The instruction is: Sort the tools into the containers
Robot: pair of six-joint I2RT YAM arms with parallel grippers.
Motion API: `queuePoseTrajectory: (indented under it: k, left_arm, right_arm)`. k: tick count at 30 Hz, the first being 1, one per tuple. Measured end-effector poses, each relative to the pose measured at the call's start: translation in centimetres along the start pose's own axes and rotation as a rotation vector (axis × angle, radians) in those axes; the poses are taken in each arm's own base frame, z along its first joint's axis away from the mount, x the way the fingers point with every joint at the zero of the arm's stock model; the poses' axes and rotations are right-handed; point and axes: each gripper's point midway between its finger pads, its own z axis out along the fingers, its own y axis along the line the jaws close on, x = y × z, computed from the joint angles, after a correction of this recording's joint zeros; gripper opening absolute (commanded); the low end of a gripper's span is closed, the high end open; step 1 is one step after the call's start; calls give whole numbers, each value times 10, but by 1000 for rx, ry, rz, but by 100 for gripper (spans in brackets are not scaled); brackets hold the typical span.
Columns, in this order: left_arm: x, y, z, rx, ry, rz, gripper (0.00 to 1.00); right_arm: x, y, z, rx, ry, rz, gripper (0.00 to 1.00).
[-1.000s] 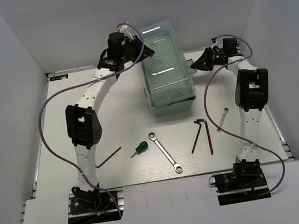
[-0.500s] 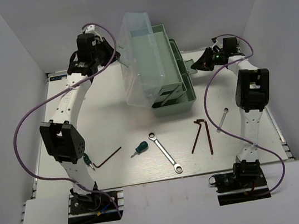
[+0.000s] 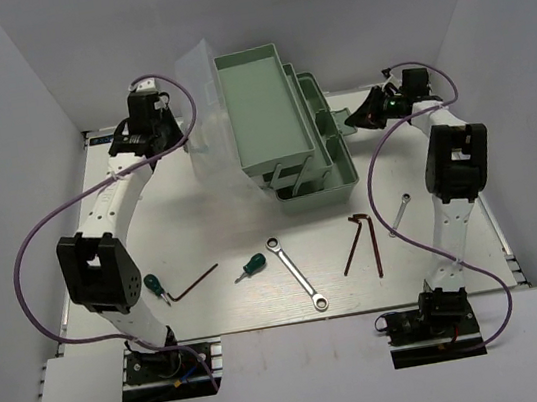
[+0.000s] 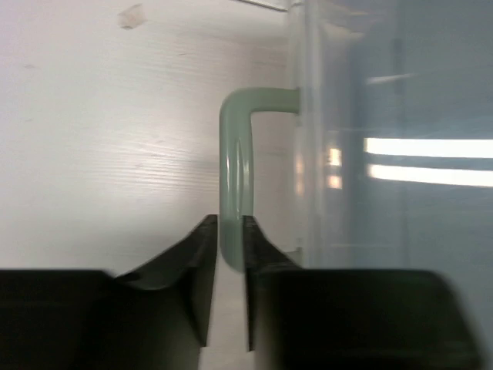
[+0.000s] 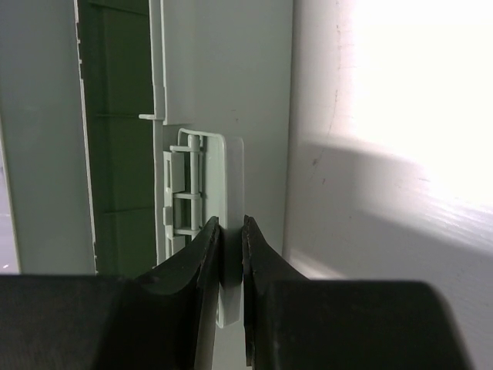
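We have the left gripper (image 4: 229,231) clamped on the handle (image 4: 235,154) and the right gripper (image 5: 229,227) clamped on the latch (image 5: 227,177). The tools (image 3: 297,274) lie behind both, toward our bases, with the small wrench nearest the right.

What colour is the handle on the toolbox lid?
The handle is pale mint green, clearest in the left wrist view.
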Motion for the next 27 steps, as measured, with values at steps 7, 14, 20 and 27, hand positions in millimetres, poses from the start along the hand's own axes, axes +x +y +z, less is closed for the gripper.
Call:
queuePoseTrajectory:
  k: [7, 14, 20, 27]
  left_arm:
    - [11, 50, 1, -164, 36, 32, 71]
    - [25, 76, -1, -229, 79, 43, 75]
    - [13, 85, -16, -243, 55, 48, 76]
    - [-7, 85, -48, -233, -7, 44, 80]
  right_arm:
    - [2, -4, -11, 14, -8, 0, 0]
    - [3, -7, -14, 18, -8, 4, 0]
    - [4, -6, -16, 21, -10, -2, 0]
    - [13, -11, -24, 70, 26, -52, 91]
